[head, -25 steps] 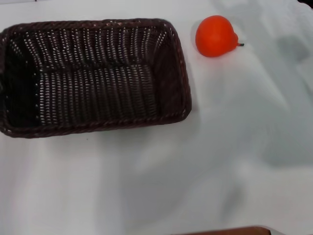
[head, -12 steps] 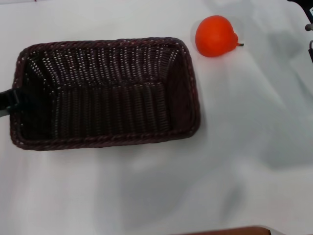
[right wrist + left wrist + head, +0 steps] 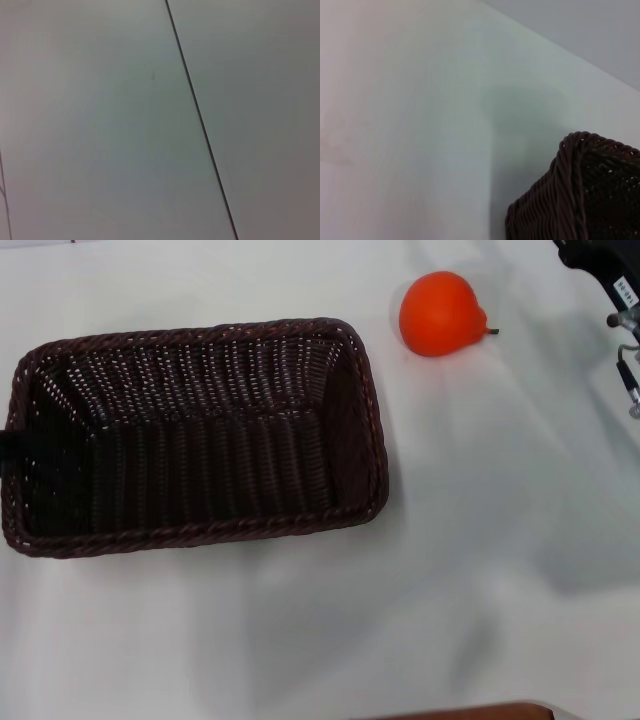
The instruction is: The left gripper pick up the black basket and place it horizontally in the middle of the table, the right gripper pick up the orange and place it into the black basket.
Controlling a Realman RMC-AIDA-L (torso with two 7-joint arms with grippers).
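The black basket (image 3: 200, 334) lies lengthwise on the white table (image 3: 480, 570), left of the middle, open side up and empty. The left gripper (image 3: 8, 452) shows as a black block at the basket's left rim, at the left edge of the head view, and is opening to let go of that rim. A basket corner shows in the left wrist view (image 3: 575, 185). The orange (image 3: 440, 313) lies on the table beyond the basket's far right corner, stem pointing right. The right gripper (image 3: 600, 265) pokes in at the far right corner, right of the orange and apart from it.
A brown strip (image 3: 470, 712) runs along the near table edge. The right wrist view shows only a plain grey surface with a thin dark line (image 3: 200, 120). Bare tabletop lies right of the basket and in front of it.
The basket moved nearer and to the right with the left gripper, then slid back a little to the left. The right gripper came into view at the far right. The orange stayed put.
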